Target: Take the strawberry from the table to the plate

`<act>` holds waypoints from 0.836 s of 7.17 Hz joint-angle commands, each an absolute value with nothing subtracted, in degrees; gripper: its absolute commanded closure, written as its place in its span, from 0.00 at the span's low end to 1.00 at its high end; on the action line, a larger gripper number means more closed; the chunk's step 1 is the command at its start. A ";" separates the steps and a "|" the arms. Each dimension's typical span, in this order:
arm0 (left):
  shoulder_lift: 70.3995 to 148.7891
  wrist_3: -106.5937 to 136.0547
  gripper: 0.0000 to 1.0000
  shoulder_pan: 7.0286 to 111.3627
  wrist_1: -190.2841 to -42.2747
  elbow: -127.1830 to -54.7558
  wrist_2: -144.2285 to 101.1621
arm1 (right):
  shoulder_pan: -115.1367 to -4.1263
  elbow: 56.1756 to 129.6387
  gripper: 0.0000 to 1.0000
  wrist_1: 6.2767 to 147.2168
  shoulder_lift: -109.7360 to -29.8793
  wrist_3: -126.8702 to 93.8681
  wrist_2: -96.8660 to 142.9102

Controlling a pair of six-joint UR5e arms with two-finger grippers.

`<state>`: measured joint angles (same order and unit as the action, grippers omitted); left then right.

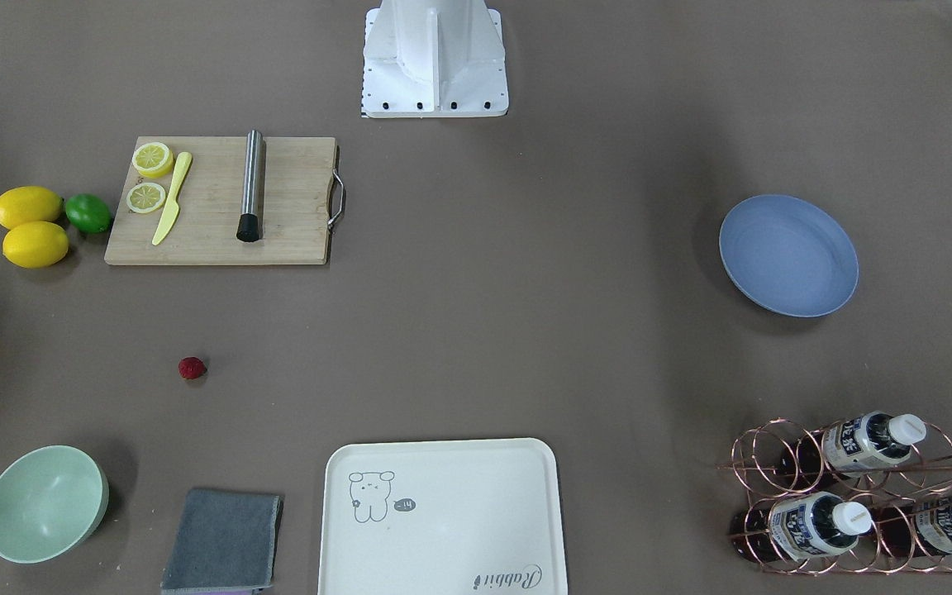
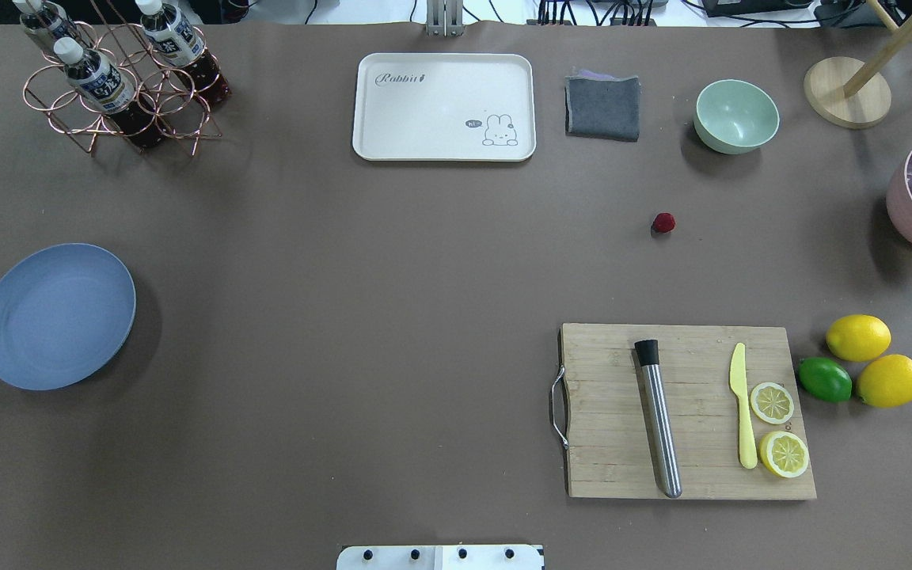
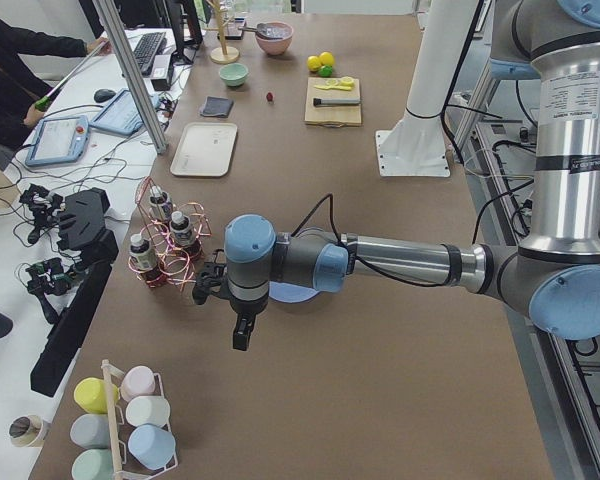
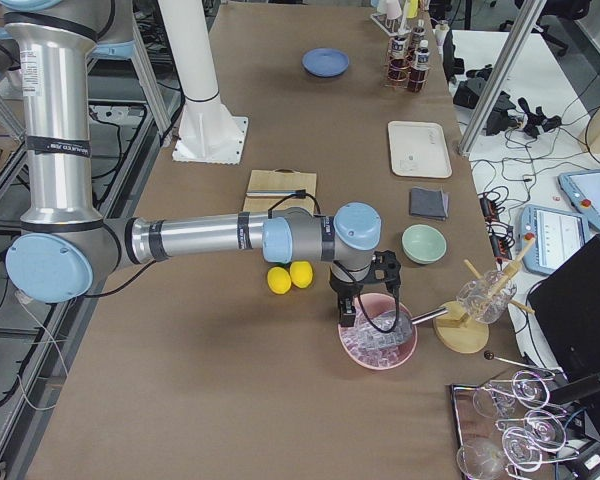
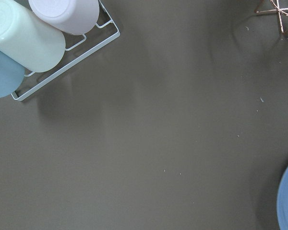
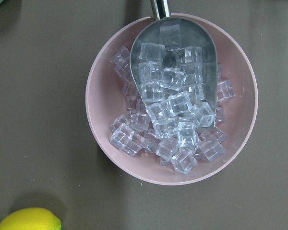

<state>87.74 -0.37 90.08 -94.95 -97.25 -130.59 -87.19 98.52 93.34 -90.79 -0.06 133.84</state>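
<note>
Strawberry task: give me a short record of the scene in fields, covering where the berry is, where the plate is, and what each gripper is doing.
strawberry: on the bare table, robot's right side, between green bowl and cutting board; nothing touches it
plate: robot's left side, empty
left gripper: in the air near the plate; open or shut cannot be told
right gripper: above the pink bowl of ice; open or shut cannot be told
task state: berry not yet picked

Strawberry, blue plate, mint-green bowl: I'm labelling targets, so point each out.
strawberry [image 2: 663, 223], overhead exterior view, middle of the berry.
blue plate [image 2: 57, 317], overhead exterior view, bare middle.
mint-green bowl [image 2: 737, 115], overhead exterior view, inner floor.
</note>
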 commanded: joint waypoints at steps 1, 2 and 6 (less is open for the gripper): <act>87.54 -0.35 0.02 90.09 -94.92 -97.12 -130.60 | -87.19 98.70 0.00 93.34 -90.27 -0.09 133.86; 87.54 -0.35 0.02 90.00 -94.92 -96.86 -130.61 | -87.19 98.61 0.00 93.34 -90.26 -0.09 133.94; 87.89 -0.18 0.02 90.00 -94.66 -96.94 -130.61 | -87.19 98.44 0.00 93.34 -89.65 -0.18 133.86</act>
